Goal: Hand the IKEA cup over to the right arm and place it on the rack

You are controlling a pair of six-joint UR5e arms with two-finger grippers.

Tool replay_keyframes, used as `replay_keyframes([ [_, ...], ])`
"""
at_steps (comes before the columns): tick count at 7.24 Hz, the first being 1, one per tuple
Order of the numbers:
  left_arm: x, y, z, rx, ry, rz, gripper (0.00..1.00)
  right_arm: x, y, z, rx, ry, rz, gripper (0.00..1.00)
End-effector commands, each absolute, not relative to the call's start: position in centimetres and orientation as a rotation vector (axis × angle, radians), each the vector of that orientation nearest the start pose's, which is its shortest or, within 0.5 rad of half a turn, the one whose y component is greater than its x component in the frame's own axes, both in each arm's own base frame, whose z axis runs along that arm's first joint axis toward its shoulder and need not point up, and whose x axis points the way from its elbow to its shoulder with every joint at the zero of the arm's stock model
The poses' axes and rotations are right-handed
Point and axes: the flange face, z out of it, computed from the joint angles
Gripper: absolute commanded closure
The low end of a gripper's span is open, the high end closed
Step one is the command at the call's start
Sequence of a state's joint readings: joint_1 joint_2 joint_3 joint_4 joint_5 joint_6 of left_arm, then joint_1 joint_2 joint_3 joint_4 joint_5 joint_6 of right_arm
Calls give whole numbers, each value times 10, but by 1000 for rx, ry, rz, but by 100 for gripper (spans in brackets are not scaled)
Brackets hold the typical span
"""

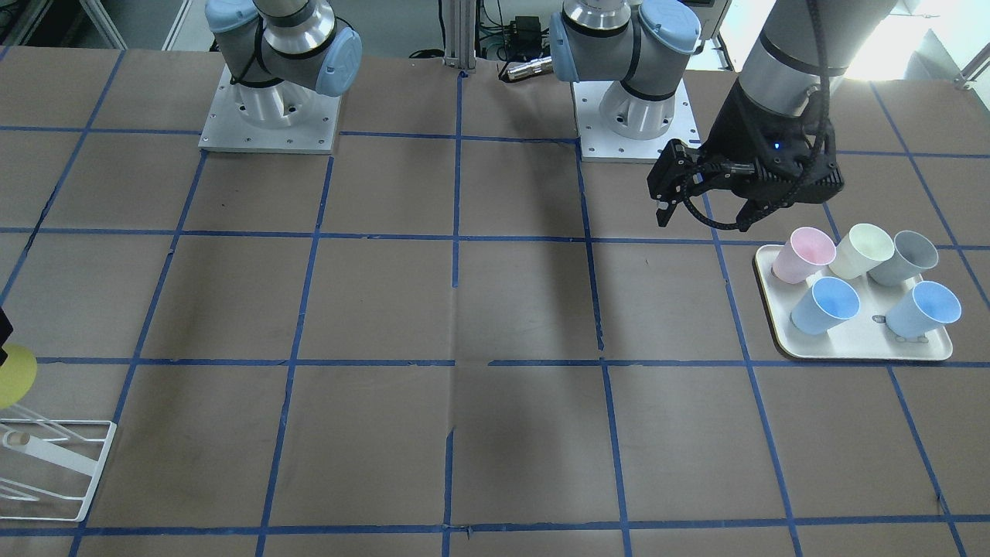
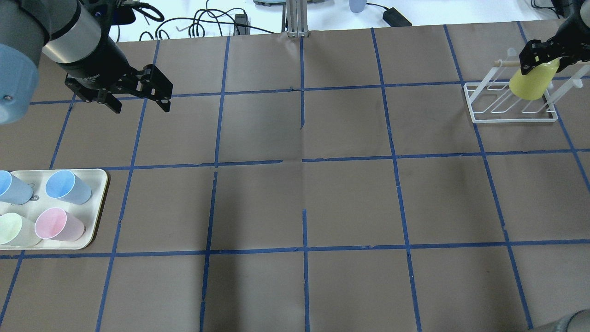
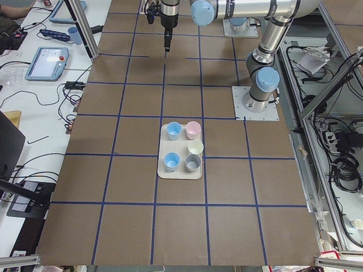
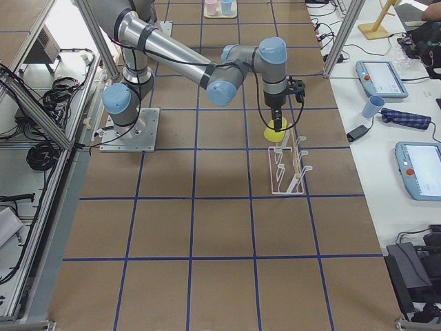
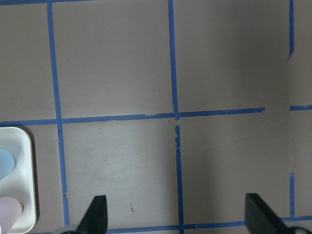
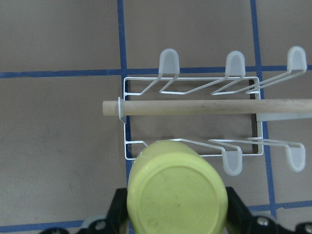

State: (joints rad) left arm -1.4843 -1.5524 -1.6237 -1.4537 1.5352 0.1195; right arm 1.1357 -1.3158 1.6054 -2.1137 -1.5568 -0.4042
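The bright yellow IKEA cup [image 2: 532, 83] hangs bottom-up in my right gripper [image 2: 539, 68], whose fingers are shut on its sides. It is over the near end of the white wire rack [image 2: 507, 113]. In the right wrist view the cup [image 6: 175, 195] covers one end prong of the rack [image 6: 190, 146], below the wooden dowel [image 6: 195, 107]; whether it touches the rods I cannot tell. My left gripper [image 2: 140, 107] is open and empty, far off over bare table, its fingertips [image 5: 97, 209] apart.
A cream tray [image 2: 99, 184] at my left holds pink [image 2: 57, 223], pale cream [image 2: 14, 230] and two light blue cups [image 2: 67, 186], plus a grey one [image 1: 909, 255]. Brown table with blue tape grid lies between tray and rack.
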Motion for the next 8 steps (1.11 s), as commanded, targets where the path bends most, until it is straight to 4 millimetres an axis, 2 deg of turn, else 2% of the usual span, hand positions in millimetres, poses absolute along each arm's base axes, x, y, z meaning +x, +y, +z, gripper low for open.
replay_keyframes([
  [1,-93,-503,483,51,3166,-137,0,-134,-611,374,35,3188,-366,74],
  [3,-93,-501,483,51,3169,-135,0,-143,-624,340,17,3185,-333,72],
  [4,-94,-501,482,54,3173,-135,0,-145,-626,336,16,3182,-330,69],
  [5,-93,-500,482,51,3171,-133,0,-145,-626,333,14,3182,-323,51],
  [6,-94,-500,482,56,3170,-132,0,-145,-627,335,14,3182,-325,20],
  [7,-94,-499,482,54,3172,-135,0,-145,-629,338,14,3182,-332,0],
  [8,-94,-498,482,54,3174,-133,0,-145,-627,342,14,3186,-328,0],
])
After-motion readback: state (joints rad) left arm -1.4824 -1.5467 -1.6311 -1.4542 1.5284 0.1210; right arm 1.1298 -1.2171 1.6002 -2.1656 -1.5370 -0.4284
